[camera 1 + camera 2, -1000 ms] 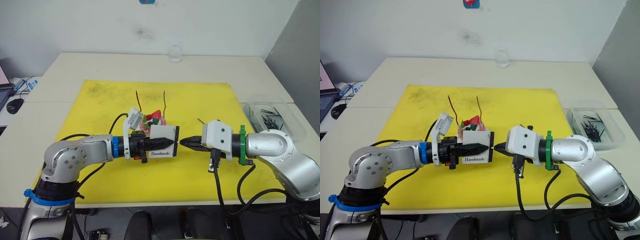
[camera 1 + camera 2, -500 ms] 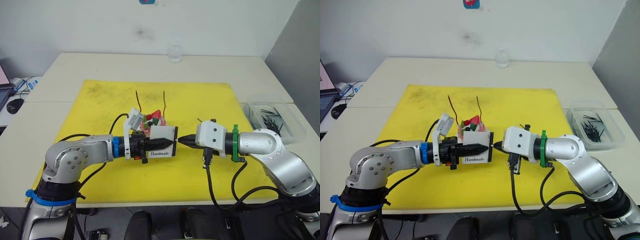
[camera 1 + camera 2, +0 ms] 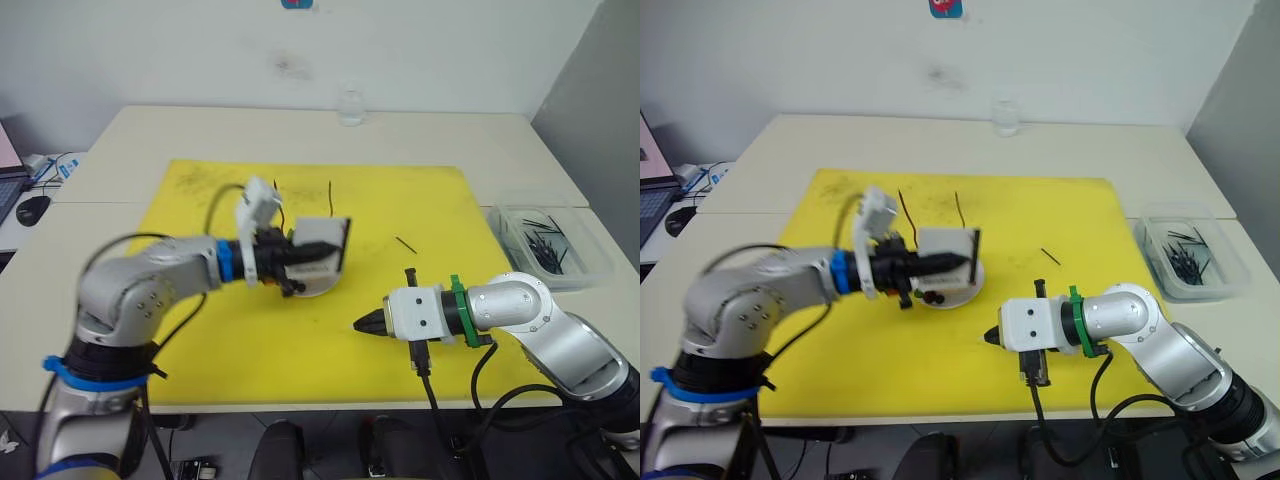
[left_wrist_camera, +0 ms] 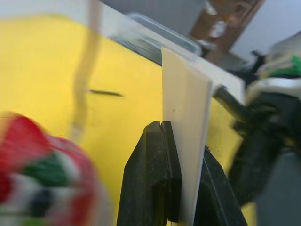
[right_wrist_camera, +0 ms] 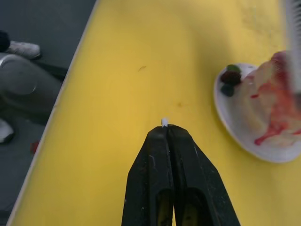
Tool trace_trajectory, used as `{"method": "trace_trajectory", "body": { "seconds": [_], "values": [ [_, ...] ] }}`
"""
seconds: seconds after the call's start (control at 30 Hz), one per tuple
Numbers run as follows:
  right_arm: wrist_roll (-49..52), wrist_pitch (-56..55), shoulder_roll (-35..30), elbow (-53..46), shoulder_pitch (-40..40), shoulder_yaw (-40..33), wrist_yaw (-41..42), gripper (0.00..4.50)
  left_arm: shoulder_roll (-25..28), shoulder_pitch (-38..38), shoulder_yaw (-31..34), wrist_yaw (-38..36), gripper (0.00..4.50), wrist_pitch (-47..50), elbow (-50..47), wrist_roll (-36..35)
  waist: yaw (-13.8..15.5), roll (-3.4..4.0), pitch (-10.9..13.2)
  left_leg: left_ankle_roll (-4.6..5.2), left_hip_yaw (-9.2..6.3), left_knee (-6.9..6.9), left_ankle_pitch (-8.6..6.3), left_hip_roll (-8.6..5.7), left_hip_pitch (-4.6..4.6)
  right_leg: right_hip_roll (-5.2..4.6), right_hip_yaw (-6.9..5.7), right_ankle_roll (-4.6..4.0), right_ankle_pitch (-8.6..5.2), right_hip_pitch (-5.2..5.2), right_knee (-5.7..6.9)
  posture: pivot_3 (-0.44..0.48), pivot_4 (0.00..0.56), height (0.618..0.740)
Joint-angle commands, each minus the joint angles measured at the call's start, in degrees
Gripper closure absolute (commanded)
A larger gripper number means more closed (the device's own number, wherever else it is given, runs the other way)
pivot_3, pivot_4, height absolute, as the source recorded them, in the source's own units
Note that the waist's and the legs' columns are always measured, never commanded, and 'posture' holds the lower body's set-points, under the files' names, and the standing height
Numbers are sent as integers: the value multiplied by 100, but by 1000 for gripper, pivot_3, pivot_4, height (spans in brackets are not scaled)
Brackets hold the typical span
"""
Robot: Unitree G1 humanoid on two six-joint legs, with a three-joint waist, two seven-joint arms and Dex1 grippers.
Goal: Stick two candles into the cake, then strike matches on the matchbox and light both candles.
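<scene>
Yellow mat (image 3: 420, 200) — flat white matchbox (image 3: 322, 243) clamped.

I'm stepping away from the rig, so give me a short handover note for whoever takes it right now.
Left gripper: shut on the matchbox, held up by the cake.
Right gripper: shut on a match, only its pale tip showing, low over the mat, apart from the box.
Both candles stand in the cake, no flame visible.
A loose match lies on the mat; more sit in the tub.
Still to do: light both candles.
</scene>
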Motion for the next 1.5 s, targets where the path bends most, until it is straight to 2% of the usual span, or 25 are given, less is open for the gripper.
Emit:
{"method": "trace_trajectory", "body": {
  "seconds": [0.03, 0.23, 0.37, 0.53, 0.7, 0.87, 0.93, 1.13, 1.5],
  "values": [
    [172, -74, 112, -102, -214, -288, 40, 4462, 98, 53, 138, -158, 4500, -150, -221, 84, -7, 0, 0, 0, 1, -1, 0, 1, 0, 0, 1, 0, 0, 0, 0, 0, 150, 729],
    [170, 40, 309, 58, -289, -448, -147, 4462, 179, 545, 191, -173, 4500, -61, -559, 65, 10, 0, 0, -1, -3, -1, 0, 9, -4, -4, -3, 0, 0, 0, -1, 0, 150, 729],
    [322, 328, 465, 77, -451, -669, -316, 4462, 438, 1132, 405, -290, 4500, 83, -810, -56, -5, 0, 0, -1, -2, 2, 0, 11, -3, -8, -1, 0, 0, 0, 2, 0, 150, 729],
    [362, 793, 913, 247, -1111, -794, -709, 4462, 877, 2335, 920, -449, 4500, 151, -933, -27, -30, 3, 2, -1, -2, -2, 0, 16, 5, -4, -3, -1, 0, -3, 11, 0, 150, 729],
    [126, 918, 1465, 709, -1772, -623, -1132, 4462, 935, 3070, 1041, -543, 4500, -93, -860, 202, 24, 5, 3, 0, -9, -2, 0, 22, 5, -12, -12, -7, -3, -4, 17, 0, 150, 729],
    [-400, 827, 2438, 1613, -2548, -331, -1906, 4462, 748, 3196, 851, -475, 4500, -163, -999, 233, 12, 5, 3, 0, 2, 4, 0, 17, 3, -26, 2, -3, 0, -4, 16, 0, 150, 729],
    [-596, 678, 2628, 1894, -2691, -254, -2049, 4462, 727, 3182, 795, -485, 4500, -180, -1038, 241, 25, 4, 2, 0, 2, 3, 0, 17, 1, -25, 1, -4, 0, -5, 15, 0, 150, 729],
    [-872, 339, 2864, 2272, -2879, -203, -2152, 4462, 691, 3110, 754, -468, 4500, -195, -1038, 250, 37, 4, 3, 1, 2, -1, 0, 17, -7, -26, 0, -13, 3, -10, 9, 0, 150, 729],
    [-948, 145, 2902, 2403, -2881, -242, -1984, 4462, 606, 2946, 644, -480, 4500, -222, -939, 316, 36, 4, 3, 1, 0, 0, 0, 18, -6, -25, -2, -10, 2, -11, 15, 0, 150, 729]
  ]
}}
